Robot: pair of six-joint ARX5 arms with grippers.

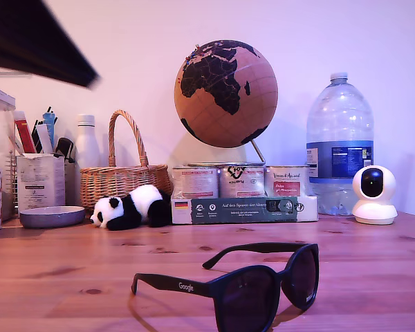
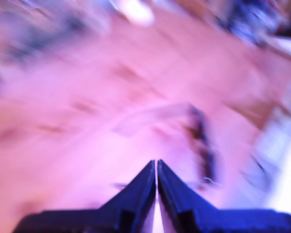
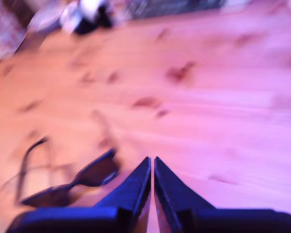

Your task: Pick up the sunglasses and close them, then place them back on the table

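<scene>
We are seeing the first wrist view smeared by motion blur: the black plastic-framed sunglasses (image 2: 202, 145) are showing only as a dark streak at two o'clock from our first gripper (image 2: 156, 167). The second wrist view is blurring too, leaving the frame's far arm faint. In the exterior view, the lower rim of the front lens is running off the bottom edge, and a dark blurred bar (image 1: 38, 41) is crossing the ten o'clock corner, one of our grippers.

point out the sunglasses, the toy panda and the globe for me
sunglasses (image 1: 252, 297): exterior view, on the near dark lens.
toy panda (image 1: 133, 204): exterior view, on its white back.
globe (image 1: 226, 93): exterior view, on the middle of the sphere.
</scene>
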